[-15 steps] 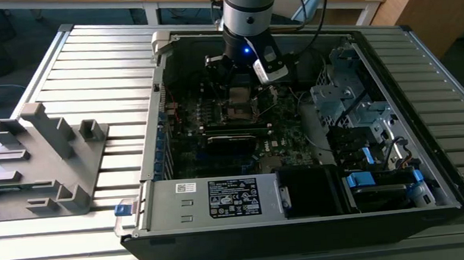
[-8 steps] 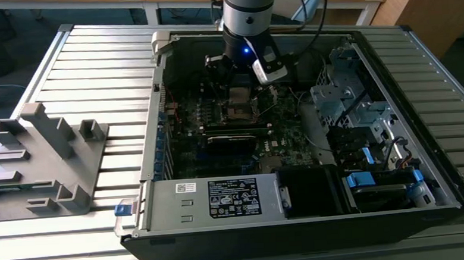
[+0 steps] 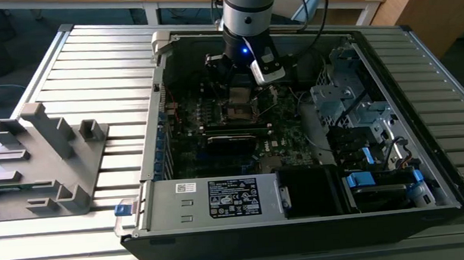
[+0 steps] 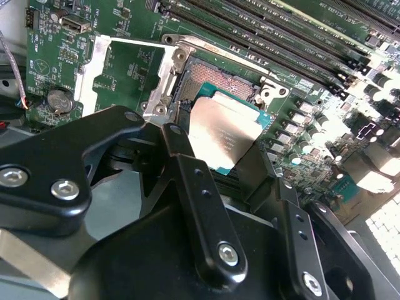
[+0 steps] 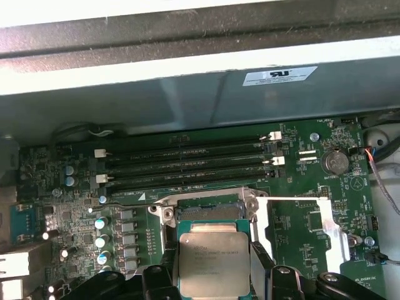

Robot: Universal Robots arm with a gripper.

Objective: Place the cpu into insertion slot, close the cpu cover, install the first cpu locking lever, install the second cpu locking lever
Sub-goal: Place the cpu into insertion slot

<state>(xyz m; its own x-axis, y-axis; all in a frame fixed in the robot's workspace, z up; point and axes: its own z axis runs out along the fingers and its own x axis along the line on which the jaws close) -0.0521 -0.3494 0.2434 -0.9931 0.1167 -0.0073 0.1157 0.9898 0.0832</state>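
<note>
My gripper (image 4: 212, 149) is shut on the cpu (image 4: 222, 125), a flat square chip with a dull metal top. One black finger presses on each of two opposite edges. The chip hangs tilted just above the insertion slot (image 4: 215, 76), a square socket with a silver rim in the green board. In the first wrist view, the cpu (image 5: 214, 253) sits between the fingers (image 5: 170, 265), partly over the open slot (image 5: 206, 214). In the exterior view, the gripper (image 3: 241, 94) is low inside the computer case above the slot (image 3: 240, 111). I can tell the cpu cover from the silver rim.
Long black memory slots (image 5: 187, 165) run beside the socket. A thin metal lever rod (image 5: 294, 199) lies along the board next to a coin battery (image 5: 333, 162). The case walls (image 3: 155, 110) enclose the board. A drive cage (image 3: 349, 100) and a power supply (image 3: 219, 199) stand nearby.
</note>
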